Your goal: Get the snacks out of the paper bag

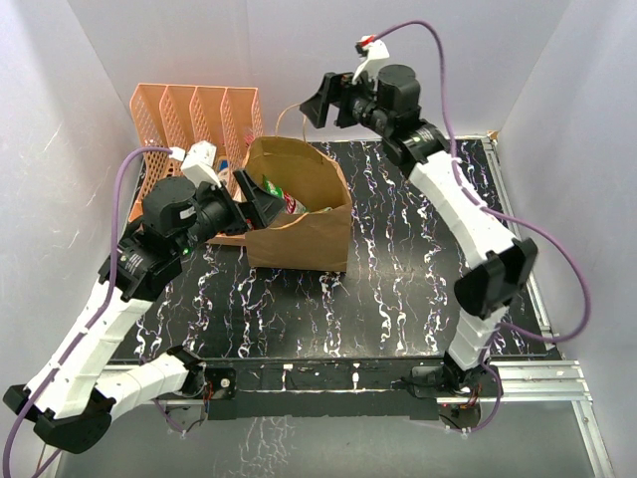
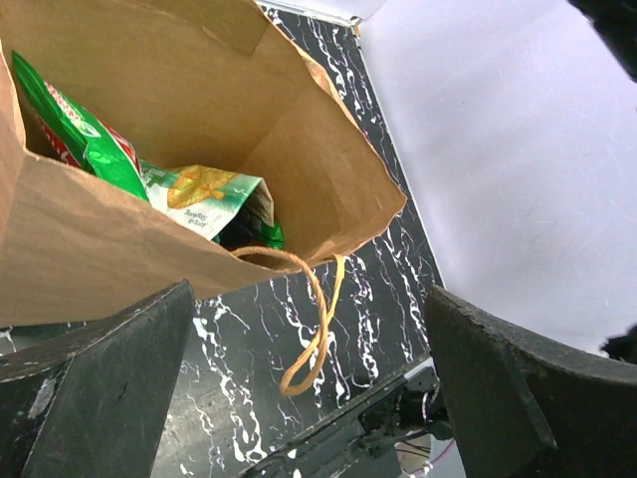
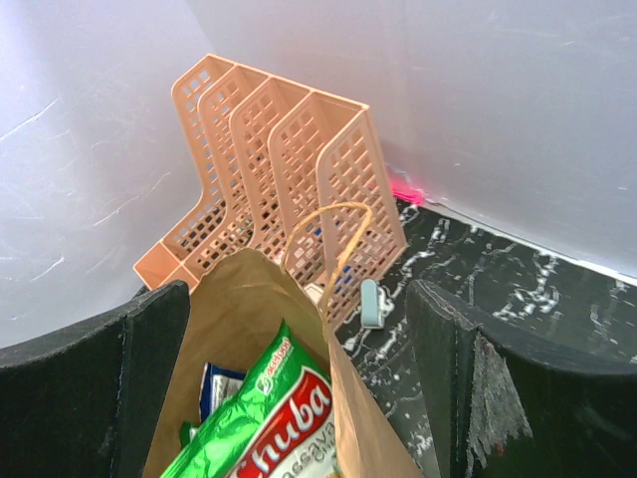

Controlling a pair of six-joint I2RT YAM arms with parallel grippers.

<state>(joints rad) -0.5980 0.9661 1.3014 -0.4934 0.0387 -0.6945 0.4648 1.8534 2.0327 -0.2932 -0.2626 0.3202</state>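
The brown paper bag point(image 1: 309, 234) stands open near the back left of the table. Inside it lie snacks: a shiny green packet with red lettering point(image 3: 269, 418), a dark blue one point(image 3: 221, 383) and a teal one point(image 2: 204, 194). My left gripper point(image 1: 257, 204) is at the bag's left rim, open, with nothing between its fingers point(image 2: 100, 388). The bag's near handle point(image 2: 314, 329) dangles in front of it. My right gripper point(image 1: 320, 103) hovers above and behind the bag, open and empty, looking down into the mouth point(image 3: 297, 299). The far handle point(image 3: 328, 239) stands upright below it.
An orange perforated file organizer point(image 1: 194, 119) stands against the back left wall, just left of the bag. A small pale blue-grey item point(image 3: 370, 304) lies on the black marbled table point(image 1: 398, 259) beside the organizer. White walls close in the back and both sides.
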